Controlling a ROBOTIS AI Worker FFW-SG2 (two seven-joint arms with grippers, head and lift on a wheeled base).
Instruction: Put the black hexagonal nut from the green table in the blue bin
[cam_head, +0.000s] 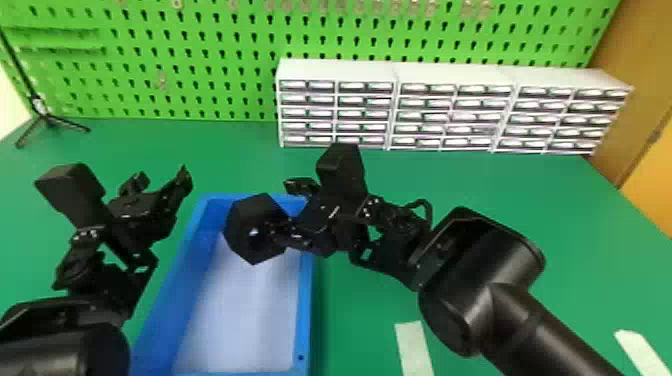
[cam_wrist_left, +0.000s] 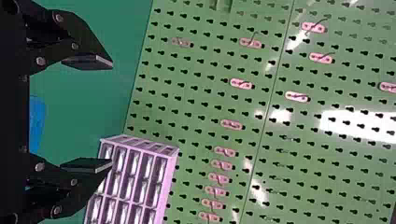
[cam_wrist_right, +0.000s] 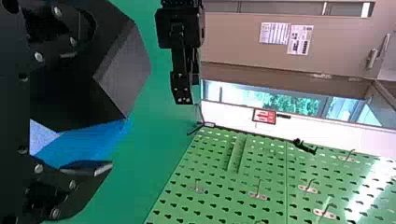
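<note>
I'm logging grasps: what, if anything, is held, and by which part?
The black hexagonal nut hangs on one finger of the right gripper, seemingly by its hole, not clamped.

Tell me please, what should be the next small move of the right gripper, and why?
Probably tip the right gripper slightly, so the black nut can slide off: the head view shows the nut over the blue bin, and in the right wrist view the jaws stand apart, with the nut at only one of them.
</note>
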